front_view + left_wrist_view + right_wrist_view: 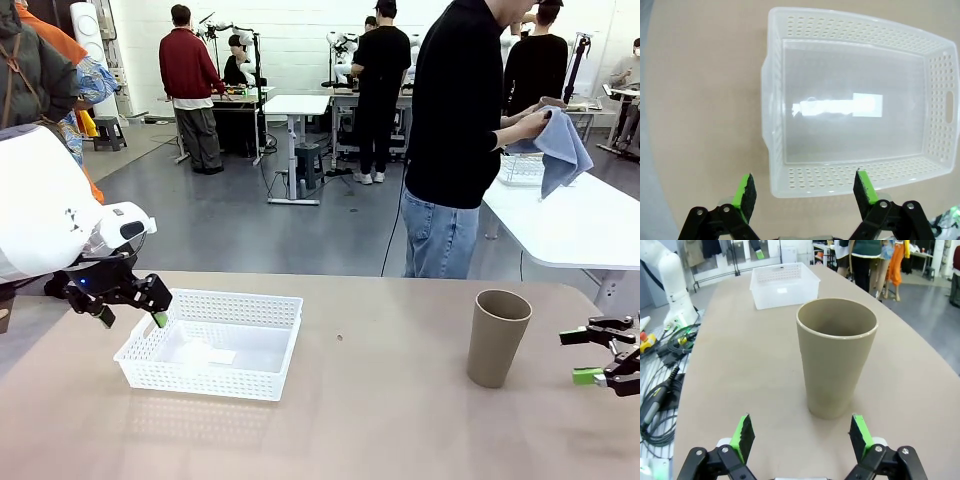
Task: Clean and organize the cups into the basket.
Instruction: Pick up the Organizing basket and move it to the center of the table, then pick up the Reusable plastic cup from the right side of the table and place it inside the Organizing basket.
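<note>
Cup, taupe-brown and without a handle, is standing upright with its mouth open upward on the right part of the tan table, well apart from the basket. In the right wrist view the cup is rising just beyond the right gripper, whose green-padded fingers are standing wide apart and gripping nothing, not touching it. From the front, the right gripper is hanging near the cup's right side, pointing toward it. White and lattice-sided, the basket is sitting on the left part of the table, and a small white rectangle is showing on its floor. Farther along the table in the right wrist view, the basket is lying past the cup. The left gripper is hovering just beside the basket's left end, its fingers spread and holding nothing. Looking down from the left wrist, the left gripper is hanging over the near wall of the basket, whose cut-out handle is at the right end. Across the table, a person in a black top is holding a blue cloth.
</note>
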You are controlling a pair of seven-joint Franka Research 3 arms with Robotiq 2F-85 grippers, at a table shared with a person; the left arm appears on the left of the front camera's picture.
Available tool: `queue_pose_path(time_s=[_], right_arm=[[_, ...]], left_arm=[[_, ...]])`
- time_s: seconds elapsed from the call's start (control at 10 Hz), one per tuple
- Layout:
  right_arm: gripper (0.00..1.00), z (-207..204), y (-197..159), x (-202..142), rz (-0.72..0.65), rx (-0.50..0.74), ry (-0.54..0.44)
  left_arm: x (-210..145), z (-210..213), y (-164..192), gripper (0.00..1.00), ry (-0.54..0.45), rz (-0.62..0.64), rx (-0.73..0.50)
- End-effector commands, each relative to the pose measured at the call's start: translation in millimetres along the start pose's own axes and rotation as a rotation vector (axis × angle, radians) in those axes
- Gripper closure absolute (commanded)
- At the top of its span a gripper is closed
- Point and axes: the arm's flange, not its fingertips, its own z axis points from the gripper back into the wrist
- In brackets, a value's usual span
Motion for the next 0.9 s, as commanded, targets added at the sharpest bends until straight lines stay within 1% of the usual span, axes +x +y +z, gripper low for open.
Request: queue_pose_path(time_s=[0.0, 0.2, 0.4, 0.5, 0.6, 0.8], right_arm=[[0.00, -21.8, -20.8, -7.0, 0.061, -0.013, 0.004], [0.00, -33.1, -35.5, -10.3, 0.097, 0.000, 0.005], [0.00, -38.0, -44.9, -12.5, 0.136, 0.017, -0.011], [0.00, -40.4, -48.5, -13.7, 0.130, 0.031, -0.021], [0.00, -43.5, -52.6, -13.9, 0.117, 0.043, -0.030], [0.00, -49.8, -58.1, -14.7, 0.111, 0.076, -0.050]], left_arm=[[15.9, -0.4, 12.6, 0.00, 0.041, -0.017, -0.035], [22.5, -1.2, 22.0, 0.00, 0.058, -0.041, -0.065], [24.7, -2.2, 27.1, 0.00, 0.064, -0.060, -0.062], [25.3, -5.0, 28.2, 0.00, 0.077, -0.068, -0.070], [27.3, -9.2, 27.1, 0.00, 0.103, -0.073, -0.072], [28.7, -18.2, 24.2, 0.00, 0.159, -0.098, -0.030]])
